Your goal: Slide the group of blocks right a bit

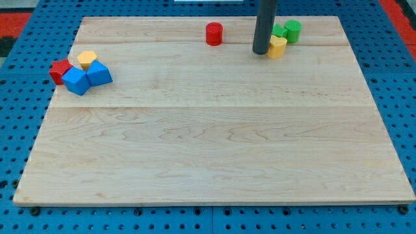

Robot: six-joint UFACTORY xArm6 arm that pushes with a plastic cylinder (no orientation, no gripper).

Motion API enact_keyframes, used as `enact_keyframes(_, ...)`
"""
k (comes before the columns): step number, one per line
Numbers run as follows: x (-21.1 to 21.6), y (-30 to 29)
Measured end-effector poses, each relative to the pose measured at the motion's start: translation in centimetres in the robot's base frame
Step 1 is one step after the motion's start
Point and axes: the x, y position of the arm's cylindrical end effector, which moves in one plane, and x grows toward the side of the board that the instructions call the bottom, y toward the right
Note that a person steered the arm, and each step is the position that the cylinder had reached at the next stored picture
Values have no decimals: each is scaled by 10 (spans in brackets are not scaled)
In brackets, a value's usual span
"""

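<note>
My tip (260,52) down on board (214,162), holds nothing, just left of yellow block (277,47), touching or nearly. Group = yellow block, green block (280,31), green cylinder (293,30), all right of tip. Red cylinder (214,34) left of tip, apart. Judgement: push starting; rightward slide mostly left to do.

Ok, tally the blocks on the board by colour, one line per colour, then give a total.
Red: 2, a red cylinder at the view's top and a red block in the left cluster.
Blue: 2, blue block and blue block.
Yellow: 2, yellow block and yellow block beside my tip.
Green: 2, green cylinder and green block.
Total: 8
</note>
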Motion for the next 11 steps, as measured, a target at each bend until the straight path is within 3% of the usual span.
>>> enact_keyframes(1,29,-38)
enact_keyframes(4,91,-233)
enact_keyframes(5,134,-296)
enact_keyframes(6,141,-400)
enact_keyframes(7,111,-399)
enact_keyframes(8,23,-391)
enact_keyframes(9,-3,-392)
enact_keyframes(10,9,-367)
enact_keyframes(11,67,-339)
